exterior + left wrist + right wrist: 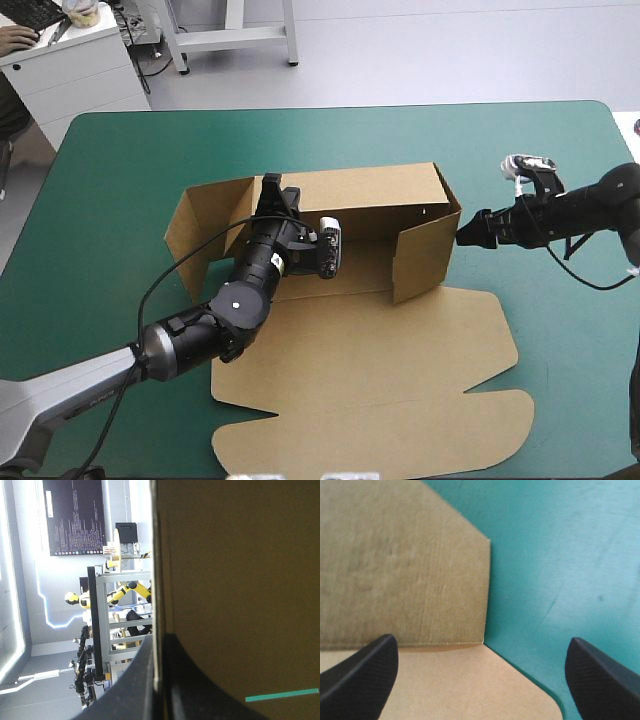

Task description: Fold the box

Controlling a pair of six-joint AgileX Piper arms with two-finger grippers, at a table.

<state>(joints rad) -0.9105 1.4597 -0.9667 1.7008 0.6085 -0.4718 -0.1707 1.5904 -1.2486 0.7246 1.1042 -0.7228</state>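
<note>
Wall-raising step, seemingly midway. Pinches the back wall [370,190] of the box [370,340] in the left gripper [272,190], pressed nearly together over the top edge. Sets the right gripper [465,236] spread wide, empty, just outside the side wall [425,255] ahead; contact uncertain. Calls next, probably, for pressing that wall inward and tucking.

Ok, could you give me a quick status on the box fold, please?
Left gripper shut on the box, at its back wall. Right gripper open, outside the right wall. Lid flat; nothing in the way.
</note>
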